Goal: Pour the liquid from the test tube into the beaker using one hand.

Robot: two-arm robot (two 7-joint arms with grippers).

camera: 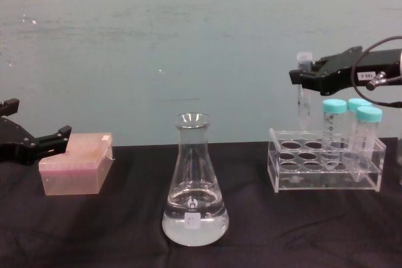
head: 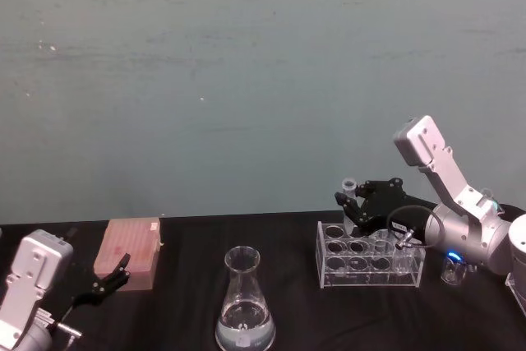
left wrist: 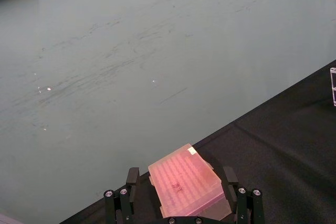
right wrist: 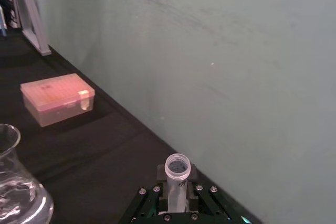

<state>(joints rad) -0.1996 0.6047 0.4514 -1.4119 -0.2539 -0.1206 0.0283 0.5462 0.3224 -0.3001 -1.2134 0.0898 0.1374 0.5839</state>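
Chest view: I see my right gripper [camera: 304, 77] clamped on the small slim clear plastic test tube [camera: 303, 89], holding it upright above the left end of the clear plastic rack [camera: 325, 167], clear of the wells. Three teal-capped tubes [camera: 352, 131] stand in the rack's right end. The tall clear glass conical beaker [camera: 194, 183] stands left of the rack, well apart, on the black table [camera: 125, 230], with clear liquid [camera: 195, 224] across its base. My left gripper [camera: 53, 136] is parked at the left, fingers spread, just beside the pink plastic box [camera: 76, 164].
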